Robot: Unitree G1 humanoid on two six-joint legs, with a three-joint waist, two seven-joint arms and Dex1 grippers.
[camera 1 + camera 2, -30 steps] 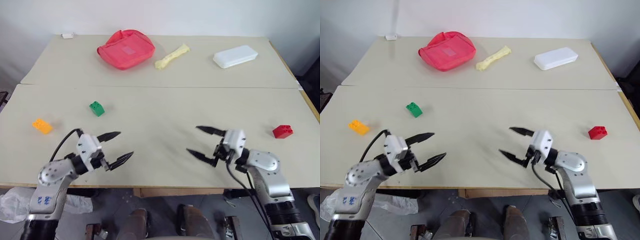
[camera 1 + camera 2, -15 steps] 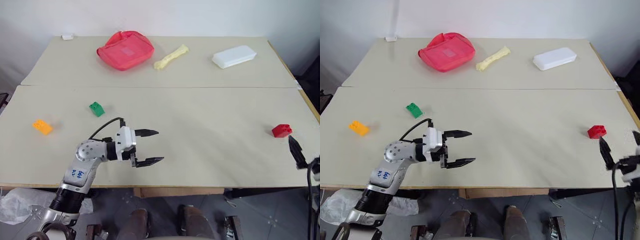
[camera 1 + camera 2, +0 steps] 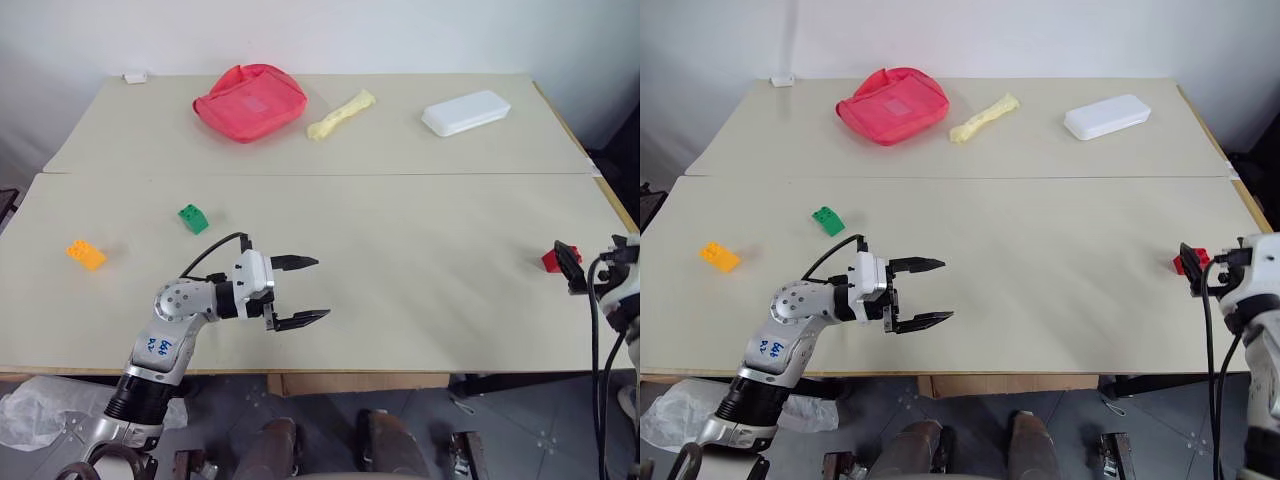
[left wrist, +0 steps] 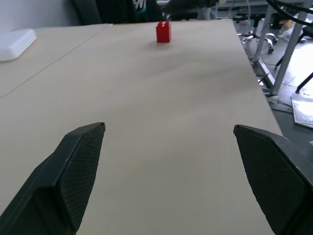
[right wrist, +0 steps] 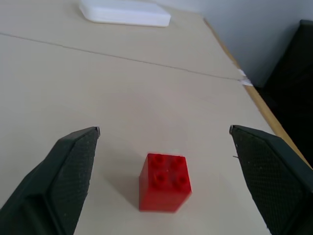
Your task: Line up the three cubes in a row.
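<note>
The big pale desk (image 3: 400, 250) has three little blocks on it, and they are far apart, not in a row. The orange cube (image 3: 86, 254) sits near the left edge of the desk. The green cube (image 3: 194, 218) sits a bit to the right of it and a little farther back. The red cube (image 5: 164, 181) is way over by the right edge, standing flat on the desk with its bumpy top up. The left hand (image 3: 308, 291) is over the front part of the desk, to the right of the green cube and closer to the front. It points sideways toward the red cube, and its two black fingers (image 4: 80, 166) are spread wide with nothing between them. The right hand (image 5: 164, 166) is just in front of the red cube, right at the desk's right edge. Its two fingers are spread wide too, one on each side of the red cube, but they are not touching it. At the back of the desk lie a big red pouch (image 3: 250, 100), a pale yellow thing (image 3: 341, 112) beside it, and a flat white box (image 3: 465, 112) farther right. A tiny white thing (image 3: 134, 76) sits in the back left corner.
</note>
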